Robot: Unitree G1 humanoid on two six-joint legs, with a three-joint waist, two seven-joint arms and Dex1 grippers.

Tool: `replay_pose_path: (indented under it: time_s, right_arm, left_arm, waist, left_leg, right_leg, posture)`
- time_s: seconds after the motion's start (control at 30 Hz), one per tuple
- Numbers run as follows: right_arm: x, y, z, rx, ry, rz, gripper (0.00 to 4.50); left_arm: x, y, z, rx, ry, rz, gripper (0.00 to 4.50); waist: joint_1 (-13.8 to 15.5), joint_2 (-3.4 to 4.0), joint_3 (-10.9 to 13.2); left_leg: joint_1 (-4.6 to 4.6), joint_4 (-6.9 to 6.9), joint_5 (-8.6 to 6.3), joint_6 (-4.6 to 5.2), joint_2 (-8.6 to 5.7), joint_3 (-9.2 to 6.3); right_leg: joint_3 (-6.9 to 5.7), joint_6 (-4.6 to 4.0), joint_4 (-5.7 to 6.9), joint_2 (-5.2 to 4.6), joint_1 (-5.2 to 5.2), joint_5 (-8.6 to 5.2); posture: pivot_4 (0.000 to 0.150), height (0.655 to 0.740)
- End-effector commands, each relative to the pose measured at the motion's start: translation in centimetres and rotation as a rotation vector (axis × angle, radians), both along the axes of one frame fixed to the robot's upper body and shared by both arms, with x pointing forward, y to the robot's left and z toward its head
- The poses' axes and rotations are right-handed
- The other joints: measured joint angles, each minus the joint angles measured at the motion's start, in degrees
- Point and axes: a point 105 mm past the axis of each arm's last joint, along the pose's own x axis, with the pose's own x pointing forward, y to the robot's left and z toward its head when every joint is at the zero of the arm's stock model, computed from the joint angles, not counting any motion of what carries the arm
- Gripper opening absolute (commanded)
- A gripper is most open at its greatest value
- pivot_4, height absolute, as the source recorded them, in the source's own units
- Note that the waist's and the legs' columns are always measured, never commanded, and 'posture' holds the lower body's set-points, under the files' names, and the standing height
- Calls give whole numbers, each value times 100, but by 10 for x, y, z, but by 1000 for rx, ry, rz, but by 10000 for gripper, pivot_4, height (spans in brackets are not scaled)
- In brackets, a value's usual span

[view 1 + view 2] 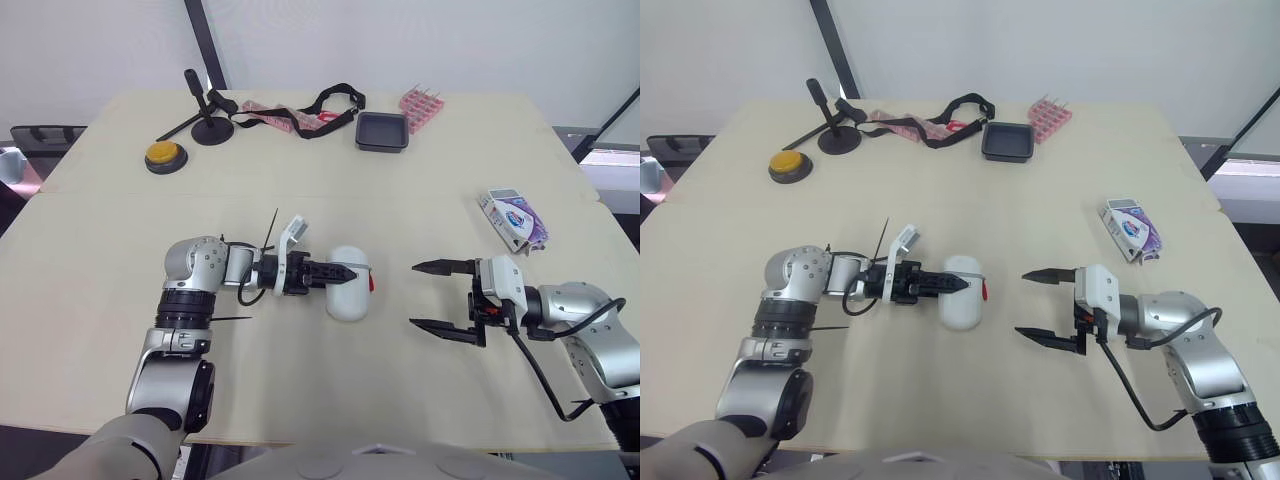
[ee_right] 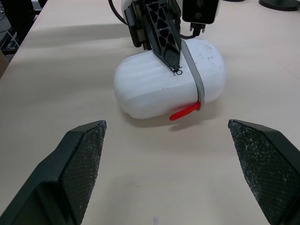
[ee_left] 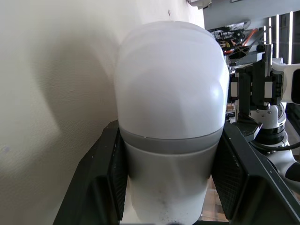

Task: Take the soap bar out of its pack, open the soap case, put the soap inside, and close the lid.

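**Grip on the case, free fingers aimed at its latch**

My left gripper (image 1: 348, 270) is clamped on the white soap case (image 1: 348, 300), with one black finger lying across its top. In the left wrist view a finger sits on each flank and the rounded end points away along them. The case sits on the table (image 1: 300, 200), on its side, with a grey band (image 2: 194, 82) wrapped round its middle.

My right gripper (image 1: 414, 295) is spread wide with nothing in it. It hangs low over the table and points towards my left. The case lies straight ahead of those fingertips, near but apart, with bare table between. Its long axis runs across my line of approach, so I face its broad side. The red tab (image 2: 185, 112) at the foot of the band sticks out towards me between the two fingers.

The soap pack (image 1: 513, 220) lies flat further out on my right side, well apart from the case and behind the way the right fingers point. I can't tell if the bar is inside it.

I judge the right arm the only one free for either job, and nearer to both. The tab needs a short push forward. The pack needs a swing back and outward.
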Motion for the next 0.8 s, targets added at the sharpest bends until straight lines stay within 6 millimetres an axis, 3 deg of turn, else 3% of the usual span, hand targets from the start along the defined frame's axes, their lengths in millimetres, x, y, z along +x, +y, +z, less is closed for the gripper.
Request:
replay_pose_path:
  time_s: [0.03,0.2,0.43,0.63,0.8]
  right_arm:
    - [0,-1,6,-1,-24,2,45000]
    - [2,0,6,-4,-25,4,45000]
    - [5,-1,6,-8,-25,2,45000]
    - [13,-8,8,-1,-24,-38,45000]
    - [18,-12,8,28,-16,-93,45000]
  left_arm:
    - [1,11,-21,137,-17,20,29231]
    - [10,14,-20,156,-112,19,44842]
    - [23,29,-4,177,-341,-15,44842]
    - [22,55,27,153,-679,-114,44842]
    - [18,79,31,202,-973,-123,44842]
  waist:
    - [-8,0,0]
    - [1,6,-4]
    - [-69,6,-1]
    - [-161,15,15]
    - [-115,18,17]
  left_leg:
    - [3,0,0,0,0,0]
    - [18,-3,-1,2,-2,-1]
    - [61,-15,6,5,-1,2]
    - [53,-59,17,3,3,2]
    - [15,-72,17,-22,-1,-5]
  right_leg:
    - [-1,0,-1,0,3,0]
    - [-6,-2,-7,-5,21,-1]
    - [-9,-15,-22,-26,61,5]
    - [-14,-14,-48,-4,49,4]
    - [-55,15,-82,-4,39,21]
  posture:
    - [1500,7400]
    - [1500,7400]
    - [1500,7400]
    - [1500,7400]
    - [1500,7400]
